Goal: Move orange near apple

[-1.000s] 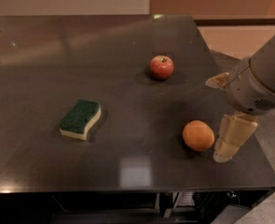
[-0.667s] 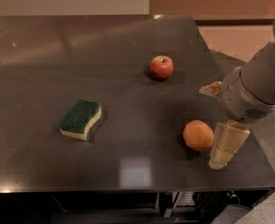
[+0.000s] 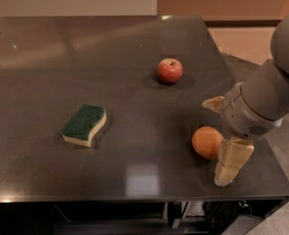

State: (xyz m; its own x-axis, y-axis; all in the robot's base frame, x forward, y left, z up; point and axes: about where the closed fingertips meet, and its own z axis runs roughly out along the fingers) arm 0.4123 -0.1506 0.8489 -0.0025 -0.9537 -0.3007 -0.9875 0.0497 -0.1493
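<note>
We see the end effector (image 3: 214, 142) at lower right, open with a finger on either side of the orange (image 3: 204, 141) on the table (image 3: 134, 53), probably lined up to grab it, while the apple (image 3: 170, 71) sits well apart, upper centre.

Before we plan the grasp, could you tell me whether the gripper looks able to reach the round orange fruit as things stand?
Probably yes. The two-finger gripper sits right beside the round matte orange near the dark table's edge, its fingers spread and nothing in the way.
</note>
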